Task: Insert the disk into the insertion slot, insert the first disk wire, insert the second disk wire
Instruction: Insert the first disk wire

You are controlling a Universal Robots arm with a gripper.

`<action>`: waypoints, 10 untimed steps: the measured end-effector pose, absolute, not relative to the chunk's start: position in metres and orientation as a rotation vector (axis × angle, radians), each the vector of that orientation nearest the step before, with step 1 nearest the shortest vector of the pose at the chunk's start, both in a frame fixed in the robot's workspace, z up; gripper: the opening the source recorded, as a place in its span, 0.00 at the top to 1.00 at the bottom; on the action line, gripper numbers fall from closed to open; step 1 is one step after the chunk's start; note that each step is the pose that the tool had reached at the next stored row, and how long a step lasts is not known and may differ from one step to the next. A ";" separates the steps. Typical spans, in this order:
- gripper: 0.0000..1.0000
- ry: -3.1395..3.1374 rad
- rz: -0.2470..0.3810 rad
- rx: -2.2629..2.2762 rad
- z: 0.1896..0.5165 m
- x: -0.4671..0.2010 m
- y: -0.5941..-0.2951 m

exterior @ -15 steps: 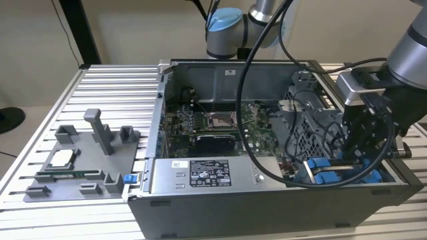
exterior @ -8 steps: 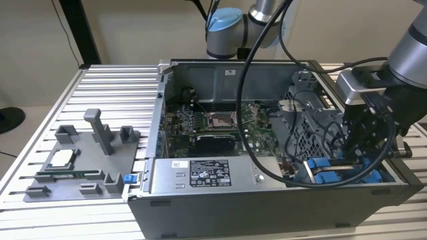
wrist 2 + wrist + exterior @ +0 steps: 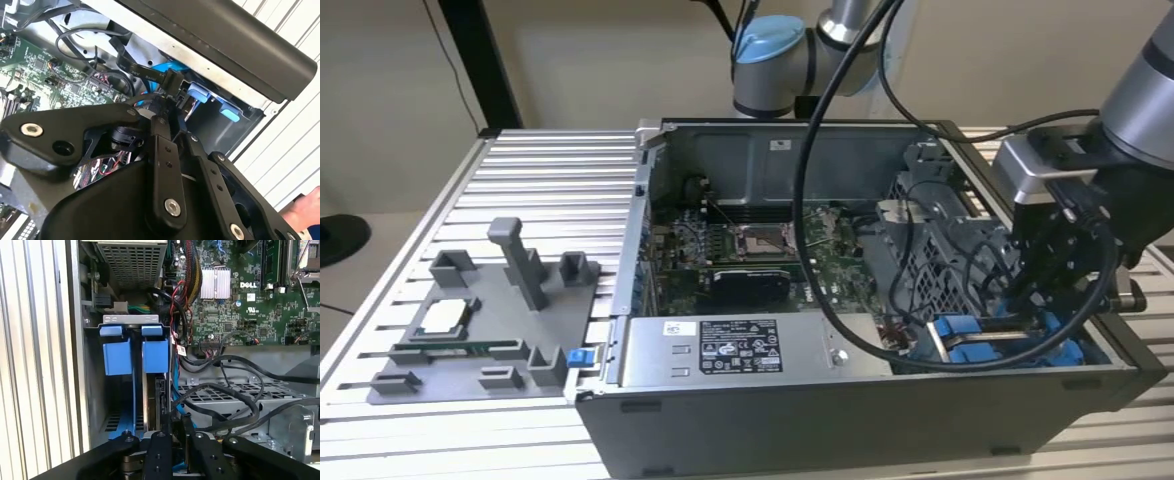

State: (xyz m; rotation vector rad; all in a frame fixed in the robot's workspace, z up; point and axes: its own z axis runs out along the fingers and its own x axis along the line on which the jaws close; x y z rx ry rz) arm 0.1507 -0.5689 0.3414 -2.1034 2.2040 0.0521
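Arm (image 3: 1150,88) at the exterior view's right, wrist (image 3: 1047,165) bent over, gripper (image 3: 1038,285) pointed steeply downward.

We find a black-and-white printed sticker (image 3: 739,346) on the silver power-supply box (image 3: 654,366), low in the middle of the exterior view; we cannot make out its lines. In the first wrist view, white lettering (image 3: 248,285) stands on the green motherboard (image 3: 235,315) beside a silver heatsink (image 3: 215,282). In the second wrist view, white print runs along a flat black cable (image 3: 140,74).
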 end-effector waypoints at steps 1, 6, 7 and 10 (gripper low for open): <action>1.00 2.205 0.053 -2.104 0.342 0.151 -0.569; 1.00 2.205 0.054 -2.104 0.343 0.151 -0.573; 1.00 2.205 0.055 -2.104 0.343 0.151 -0.576; 1.00 2.205 0.055 -2.104 0.342 0.150 -0.577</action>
